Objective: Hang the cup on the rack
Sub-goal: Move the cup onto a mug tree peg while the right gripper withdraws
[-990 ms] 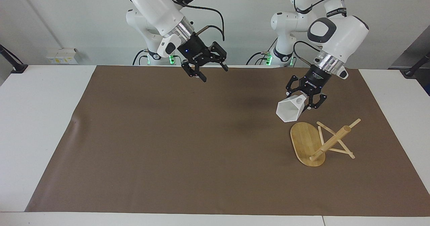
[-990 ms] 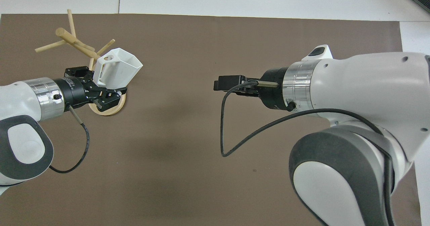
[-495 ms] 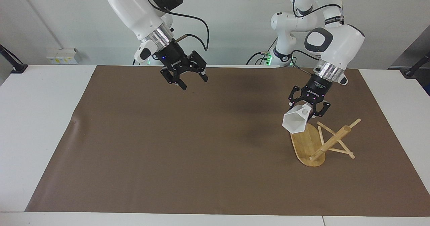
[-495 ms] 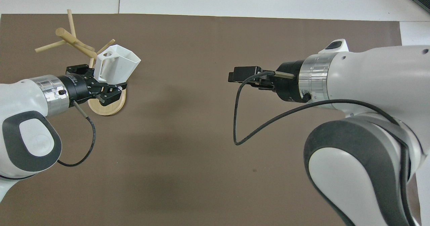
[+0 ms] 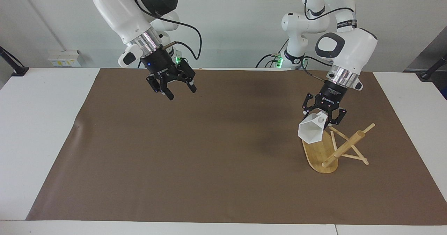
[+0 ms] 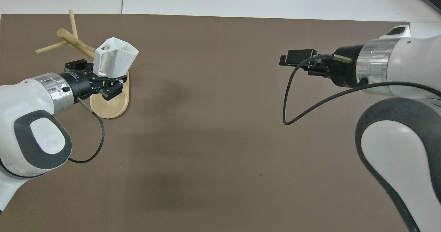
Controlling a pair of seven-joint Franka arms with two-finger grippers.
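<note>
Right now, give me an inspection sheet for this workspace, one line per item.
Surface: white table under a brown mat.
Job's things: white cup held in the air over the base of the rack, not on a peg.
Clutter: nothing seen.
Grippers: left gripper shut on the cup; right gripper open, empty, moving away over the mat.
Cables: black cable looping from the right wrist, another at the left wrist.
Surroundings: white wall, wall sockets.
</note>
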